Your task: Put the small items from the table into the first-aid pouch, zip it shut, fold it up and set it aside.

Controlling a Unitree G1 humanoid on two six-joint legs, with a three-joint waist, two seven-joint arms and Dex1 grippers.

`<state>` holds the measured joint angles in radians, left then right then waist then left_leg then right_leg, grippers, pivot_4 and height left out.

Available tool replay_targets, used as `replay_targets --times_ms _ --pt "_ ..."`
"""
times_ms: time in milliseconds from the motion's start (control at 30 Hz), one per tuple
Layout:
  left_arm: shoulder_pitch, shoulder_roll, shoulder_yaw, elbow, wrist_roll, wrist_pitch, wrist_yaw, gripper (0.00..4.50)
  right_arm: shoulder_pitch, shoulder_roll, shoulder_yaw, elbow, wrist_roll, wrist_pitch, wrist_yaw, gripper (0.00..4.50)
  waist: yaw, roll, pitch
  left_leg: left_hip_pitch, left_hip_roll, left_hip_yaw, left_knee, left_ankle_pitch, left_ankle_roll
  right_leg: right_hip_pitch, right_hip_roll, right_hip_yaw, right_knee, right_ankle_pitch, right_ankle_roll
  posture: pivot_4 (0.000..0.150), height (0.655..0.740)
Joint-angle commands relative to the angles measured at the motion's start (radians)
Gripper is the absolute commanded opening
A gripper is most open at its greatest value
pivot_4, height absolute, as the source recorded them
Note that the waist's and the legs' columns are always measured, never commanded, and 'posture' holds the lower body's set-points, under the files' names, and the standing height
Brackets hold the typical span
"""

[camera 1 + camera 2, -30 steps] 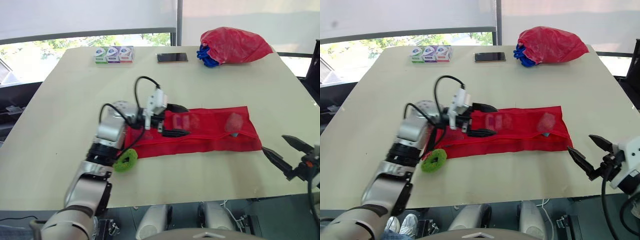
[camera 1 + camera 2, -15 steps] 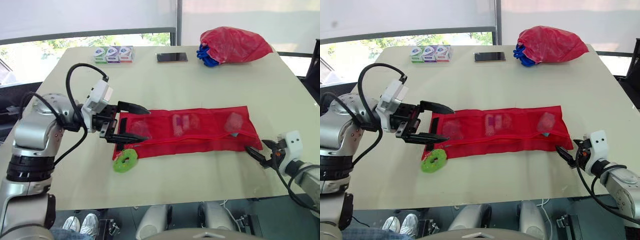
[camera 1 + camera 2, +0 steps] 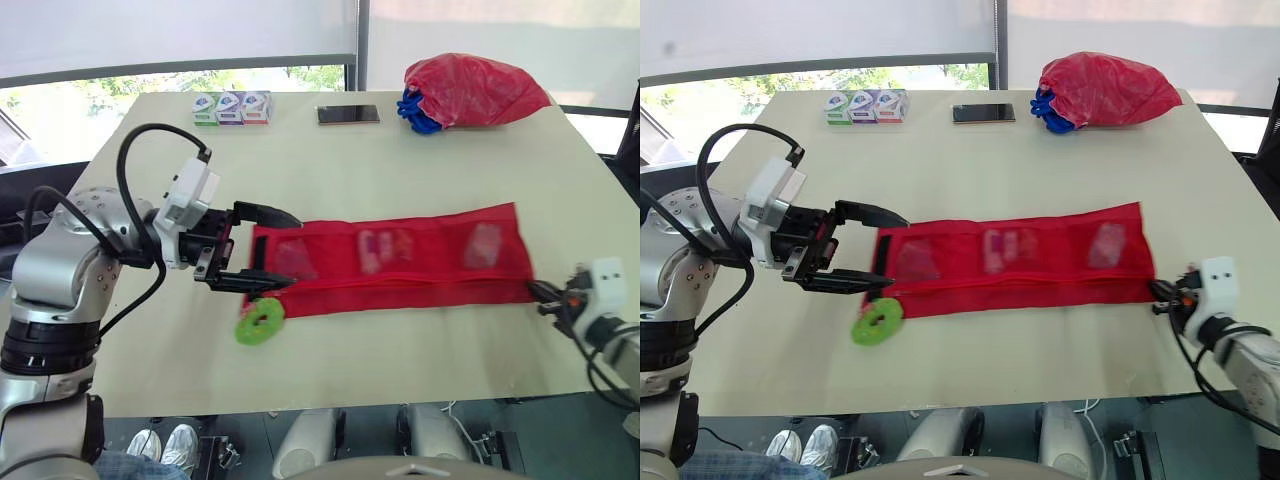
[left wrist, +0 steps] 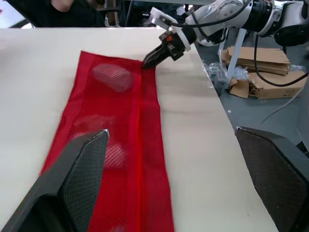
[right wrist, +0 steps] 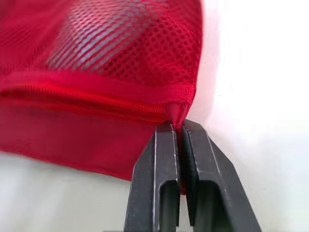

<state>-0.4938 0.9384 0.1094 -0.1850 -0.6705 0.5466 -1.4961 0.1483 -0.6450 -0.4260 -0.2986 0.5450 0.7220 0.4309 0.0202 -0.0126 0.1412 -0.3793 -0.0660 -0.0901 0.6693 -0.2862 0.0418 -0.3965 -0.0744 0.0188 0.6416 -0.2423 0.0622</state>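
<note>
Both my grippers are flanking the red pouch (image 3: 440, 275): right gripper (image 5: 179, 126) pinching its corner, left gripper (image 3: 294, 251) gaping wide; boxes' (image 3: 231, 107) print illegible.

Holds left arm (image 3: 70, 270) out on its own side, elbow bent sharply, forearm about level and aimed across toward the right. Carries left gripper (image 3: 295, 251) with jaws spread wide, one finger farther out and one nearer, tips pointing right. Has a black cable (image 3: 135, 150) looping up over the left wrist (image 3: 190, 200). Reaches in low with right arm (image 3: 622, 345) from the right edge, forearm angled inward toward the left. Pinches right gripper (image 5: 180, 126) tight, fingers (image 5: 154, 164) pressed flat together — clamped on the end corner of the pouch (image 3: 430, 280), right at the zipper's end.
</note>
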Motion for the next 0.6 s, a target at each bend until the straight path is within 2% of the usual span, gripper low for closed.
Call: replay_targets --times_ms 33,600 --pt "-0.025 0.009 0.008 -0.005 -0.013 -0.009 -0.006 4.5 0.018 -0.038 -0.099 0.001 -0.034 0.003 -0.027 0.08 -0.005 0.0 0.0 0.0 0.0 0.0 0.0 0.0 0.0 0.0 0.0 0.0 0.0 0.0 0.0 0.15 0.74" --pt "0.001 0.004 -0.001 -0.004 -0.019 -0.011 0.005 4.5 0.023 -0.052 -0.137 -0.059 -0.043 0.054 -0.023 0.08 -0.026 0.001 0.001 0.001 0.002 0.001 -0.001 0.0 0.0 0.0 0.001 0.001 0.0 0.0 0.0 0.15 0.74"
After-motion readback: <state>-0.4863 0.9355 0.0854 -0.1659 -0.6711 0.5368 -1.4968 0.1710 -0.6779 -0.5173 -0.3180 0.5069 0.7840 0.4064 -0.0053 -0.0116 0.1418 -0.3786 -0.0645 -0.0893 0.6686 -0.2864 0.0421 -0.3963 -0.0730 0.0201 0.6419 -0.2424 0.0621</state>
